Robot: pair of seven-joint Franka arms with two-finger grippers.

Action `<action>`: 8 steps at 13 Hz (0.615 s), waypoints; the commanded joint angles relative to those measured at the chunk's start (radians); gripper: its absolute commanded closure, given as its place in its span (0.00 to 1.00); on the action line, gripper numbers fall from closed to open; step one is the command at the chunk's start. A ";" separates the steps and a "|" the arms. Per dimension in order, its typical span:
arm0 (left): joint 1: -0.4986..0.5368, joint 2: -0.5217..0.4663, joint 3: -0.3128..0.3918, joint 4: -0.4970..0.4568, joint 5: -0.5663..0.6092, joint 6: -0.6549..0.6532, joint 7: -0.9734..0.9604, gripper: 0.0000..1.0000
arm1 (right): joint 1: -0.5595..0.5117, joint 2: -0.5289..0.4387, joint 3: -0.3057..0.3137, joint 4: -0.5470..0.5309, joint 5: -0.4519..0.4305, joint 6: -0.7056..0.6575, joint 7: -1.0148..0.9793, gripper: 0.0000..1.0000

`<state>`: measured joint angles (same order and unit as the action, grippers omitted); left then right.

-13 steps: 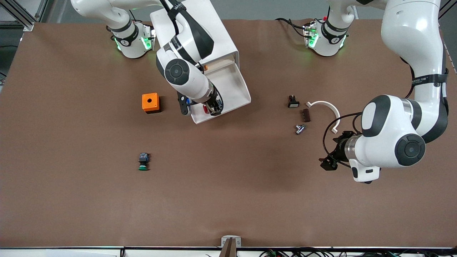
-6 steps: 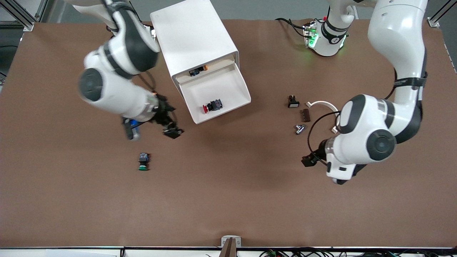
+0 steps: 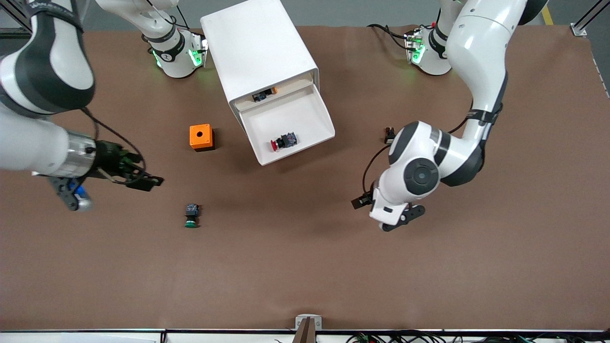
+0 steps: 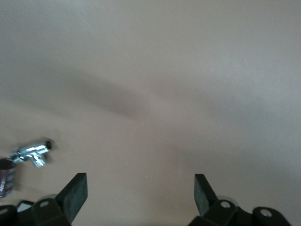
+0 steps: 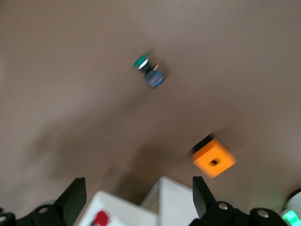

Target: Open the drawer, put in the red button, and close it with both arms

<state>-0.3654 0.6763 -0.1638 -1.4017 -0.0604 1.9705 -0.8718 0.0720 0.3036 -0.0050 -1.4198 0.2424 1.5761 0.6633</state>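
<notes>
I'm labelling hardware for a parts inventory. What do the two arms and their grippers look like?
Both arms are glossy white, rounded segments with black bands and round dark-grey joint caps. The left arm carries a looping black cable. The right gripper and left gripper are black, with flat fingers. Green lights glow at the bases.

Matt brown table cover (image 3: pixel 305 267), glossy white plastic cabinet (image 3: pixel 257 47) and drawer (image 3: pixel 267 128), shiny metal fitting (image 4: pixel 32 153) are seen.
</notes>
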 commanded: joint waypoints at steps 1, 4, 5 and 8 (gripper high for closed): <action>-0.039 0.008 -0.028 -0.005 0.005 0.019 0.001 0.00 | -0.006 -0.053 -0.085 0.002 -0.055 -0.028 -0.299 0.00; -0.130 0.009 -0.030 -0.005 -0.079 0.019 -0.044 0.00 | -0.012 -0.128 -0.182 -0.037 -0.096 -0.022 -0.617 0.00; -0.165 0.009 -0.030 -0.005 -0.081 0.019 -0.074 0.00 | -0.012 -0.164 -0.181 -0.051 -0.135 -0.021 -0.637 0.00; -0.249 0.014 -0.030 -0.009 -0.081 0.013 -0.142 0.00 | -0.026 -0.257 -0.129 -0.148 -0.190 0.008 -0.637 0.00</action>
<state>-0.5778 0.6926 -0.2003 -1.4026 -0.1264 1.9805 -0.9810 0.0533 0.1322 -0.1807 -1.4588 0.0954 1.5465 0.0325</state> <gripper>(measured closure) 0.000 0.000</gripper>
